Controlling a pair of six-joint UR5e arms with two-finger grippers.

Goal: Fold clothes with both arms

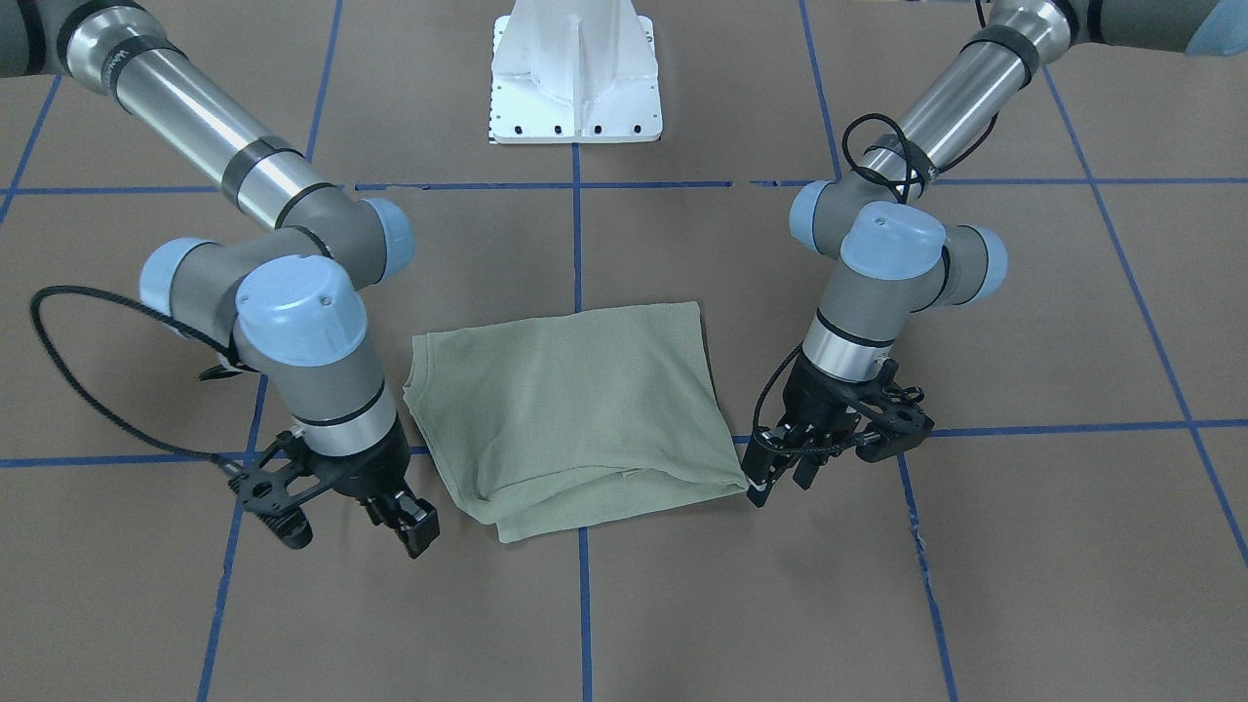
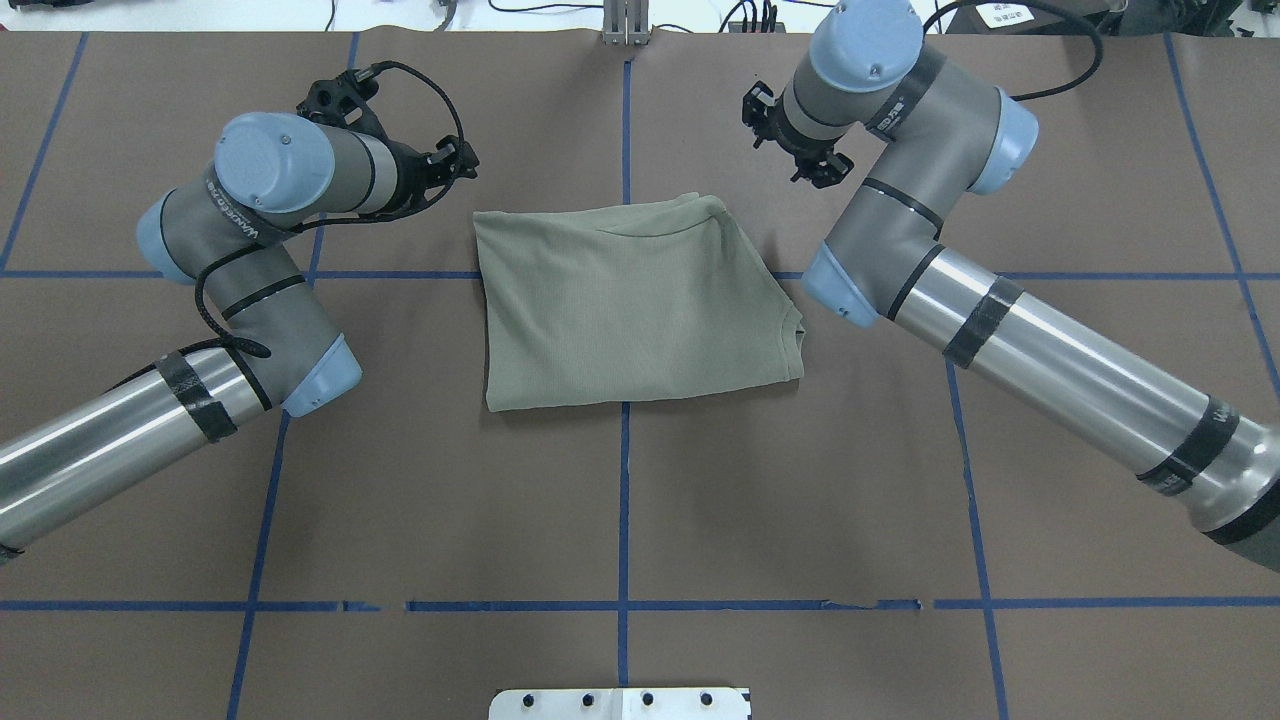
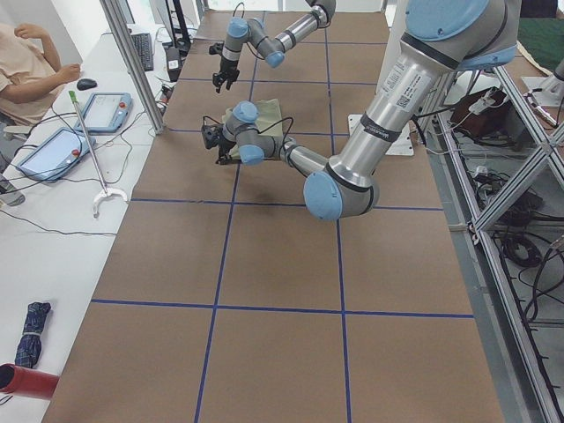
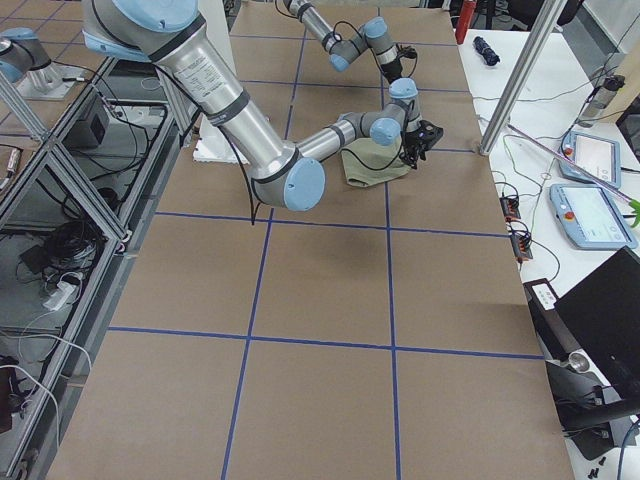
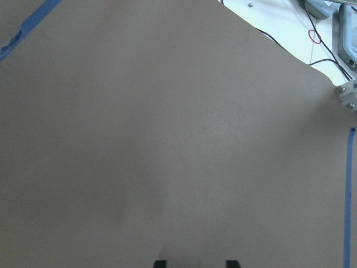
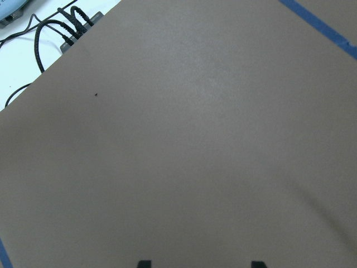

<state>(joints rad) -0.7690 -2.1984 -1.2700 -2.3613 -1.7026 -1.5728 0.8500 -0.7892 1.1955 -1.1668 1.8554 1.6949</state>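
Note:
The sage-green shirt lies folded into a rough rectangle on the brown table, between the two arms; it also shows in the overhead view. My left gripper hangs just off the shirt's far corner on the robot's left. It is open and holds nothing. Its wrist view shows bare paper, blue tape and a bit of the white bench beyond the two fingertips. My right gripper hovers beside the shirt's other far corner, clear of the cloth. It is open too, its fingertips wide apart over bare paper.
Blue tape lines grid the brown table cover. The white pedestal base stands on the robot's side. Beyond the far edge is a white bench with pendants, cables and a seated person. A metal post stands at that edge.

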